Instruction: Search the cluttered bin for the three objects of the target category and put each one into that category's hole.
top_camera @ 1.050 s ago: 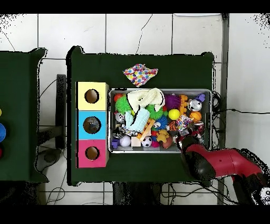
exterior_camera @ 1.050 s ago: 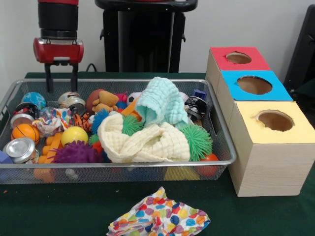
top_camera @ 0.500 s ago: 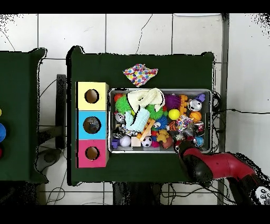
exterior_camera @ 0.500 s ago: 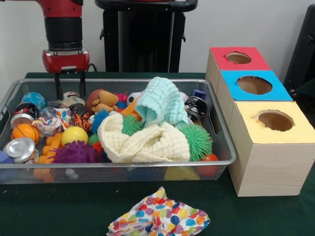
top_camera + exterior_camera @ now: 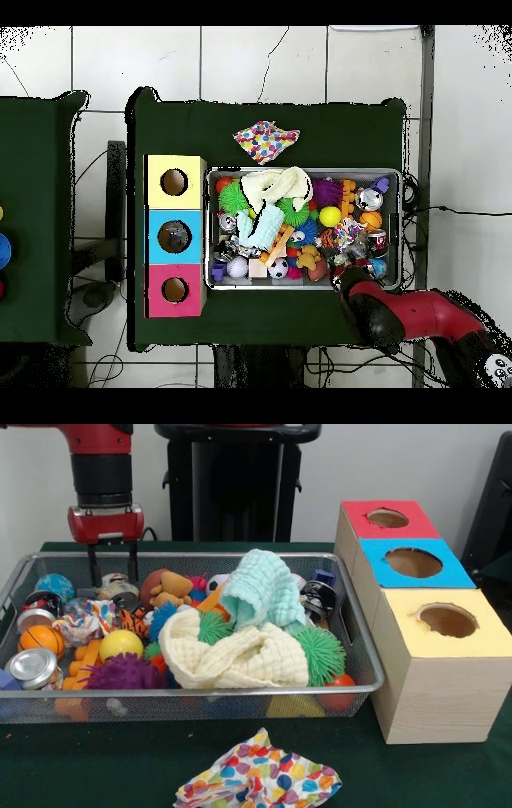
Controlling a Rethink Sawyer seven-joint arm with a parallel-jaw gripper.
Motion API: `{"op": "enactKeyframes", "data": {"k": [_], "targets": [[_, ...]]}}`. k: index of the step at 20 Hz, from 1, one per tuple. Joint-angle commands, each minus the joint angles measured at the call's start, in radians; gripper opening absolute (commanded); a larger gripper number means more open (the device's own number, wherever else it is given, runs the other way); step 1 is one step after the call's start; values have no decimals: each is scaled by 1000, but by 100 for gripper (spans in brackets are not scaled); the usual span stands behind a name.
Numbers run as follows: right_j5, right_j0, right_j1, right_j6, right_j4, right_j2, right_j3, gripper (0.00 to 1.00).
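The gripper (image 5: 112, 576) hangs at the bin's (image 5: 364, 664) far left corner, at about 10 o'clock from the bin's centre in the front view. Its two fingers (image 5: 94, 568) stand apart and hold nothing; their tips are just above a silver can (image 5: 120, 590). The bin is full of balls, cans and cloths: a cream cloth (image 5: 240, 656) in the middle, a mint cloth (image 5: 260, 592) behind it. A dotted cloth (image 5: 260, 780) lies on the table (image 5: 96, 768) at 6 o'clock from the bin. The box (image 5: 436, 672) with red, blue and yellow holes stands at 3 o'clock.
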Motion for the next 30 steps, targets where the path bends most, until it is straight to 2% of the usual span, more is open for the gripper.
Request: {"op": "enactKeyframes", "data": {"k": [1,7,11,15,20,30], "targets": [[47,3,-22,21,17,24,-67,100],[103,2,-102,6,84,52,-21,100],[98,6,-109,4,100,53,-6,100],[114,9,-113,-13,113,54,-23,100],[115,-8,-35,-57,101,79,-92,100],[53,5,95,-45,41,58,-169,100]]}}
